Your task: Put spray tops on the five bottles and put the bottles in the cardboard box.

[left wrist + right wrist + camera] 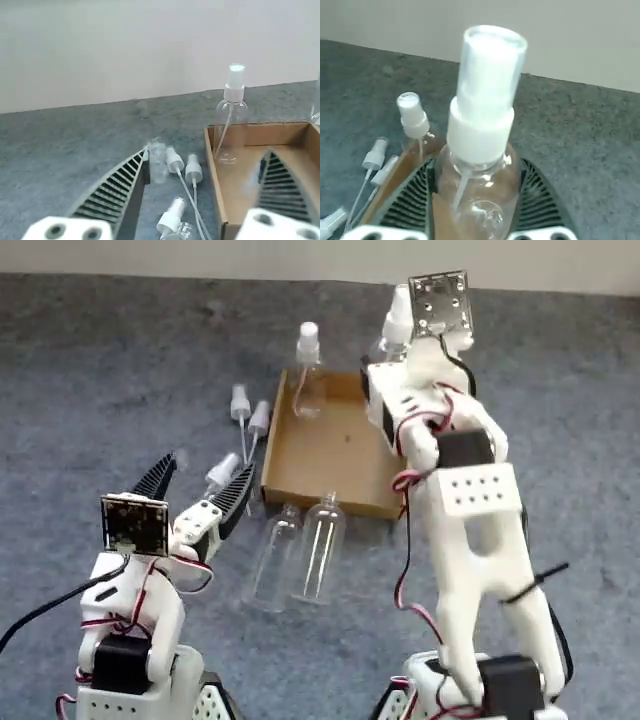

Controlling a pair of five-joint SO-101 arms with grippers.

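Cardboard box (pixel 335 455), frame centre, holds one capped bottle (pixel 308 375); right gripper (pixel 477 195) clamps a second bottle (pixel 482 100) at its upper-right corner, left gripper (pixel 208 470) gapes empty, two uncapped bottles (pixel 272 558) below await spray tops (pixel 258 418).

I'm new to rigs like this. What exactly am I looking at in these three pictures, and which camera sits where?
You are looking at two small robot arms at a grey table, the left arm and the right arm. Each ends in a two-fingered gripper. The high view comes from a fixed camera looking down. The other two pictures come from a camera on each arm's wrist, so each shows that arm's own fingers.

The right gripper is shut on a clear held bottle with a white spray top, at the far side of the cardboard box. The left gripper is open and holds nothing.

A second topped bottle stands in the box's far corner. Two untopped bottles lie by its near side, and loose spray tops lie beside it.
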